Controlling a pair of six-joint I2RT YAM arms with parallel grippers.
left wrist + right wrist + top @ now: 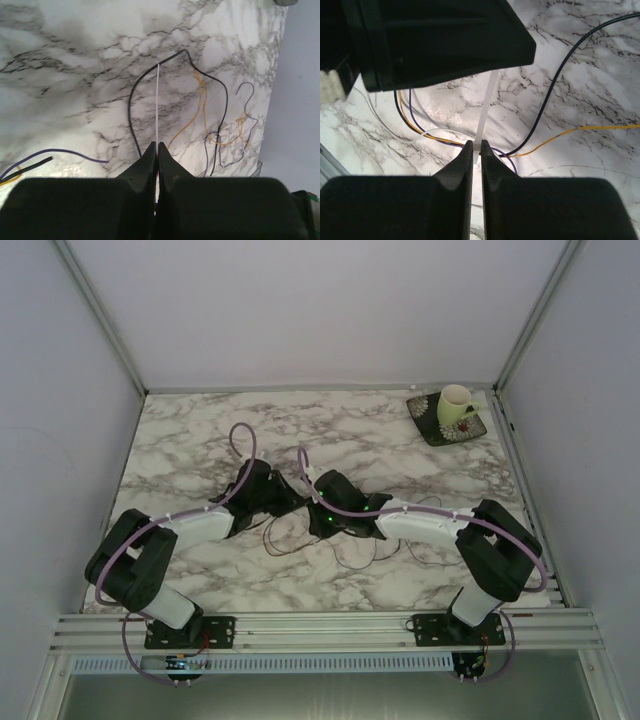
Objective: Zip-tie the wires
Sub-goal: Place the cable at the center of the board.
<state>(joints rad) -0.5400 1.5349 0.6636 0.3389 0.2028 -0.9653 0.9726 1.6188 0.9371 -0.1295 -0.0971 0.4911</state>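
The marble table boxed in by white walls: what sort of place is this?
Probably a robot test cell, not a home: a left arm and a right arm bolted to a metal rail at the table's edge, plain white panels around it, thin wires loose on top.

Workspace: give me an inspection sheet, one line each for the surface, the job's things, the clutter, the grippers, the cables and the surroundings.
Surface: marble-patterned tabletop.
Job's things: black wire, yellow wire and purple wire lie loose and curling; white zip tie stretched between the grippers; whether it encircles the wires cannot be told.
Clutter: cup on a dark plate, far right corner.
Grippers: left gripper and right gripper both shut on the zip tie.
Cables: purple arm cables run along both arms.
Surroundings: white enclosure walls; metal rail at the near edge.
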